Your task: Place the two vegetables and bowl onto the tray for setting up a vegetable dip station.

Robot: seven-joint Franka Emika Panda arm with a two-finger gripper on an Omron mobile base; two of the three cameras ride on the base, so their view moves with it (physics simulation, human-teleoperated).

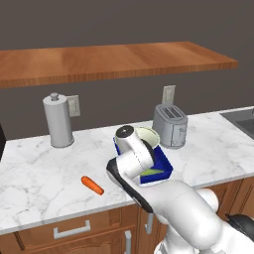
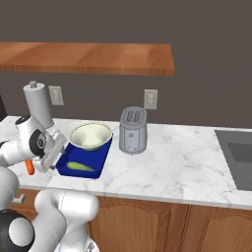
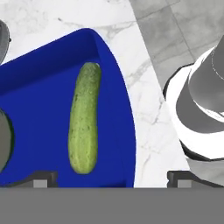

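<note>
One carrot [image 1: 92, 185] lay left on the surface [image 1: 44, 168], and the open, empty pincer [image 3: 112, 177] might roll it away.

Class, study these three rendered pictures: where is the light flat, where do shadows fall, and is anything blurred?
Left base view: even light, sharp; the small orange carrot casts almost no shadow on the white marble counter. Right base view: the pale cream round bowl is shaded inside. Hand view: the green cucumber in the deep blue rectangular tray is crisp, without glare.
</note>
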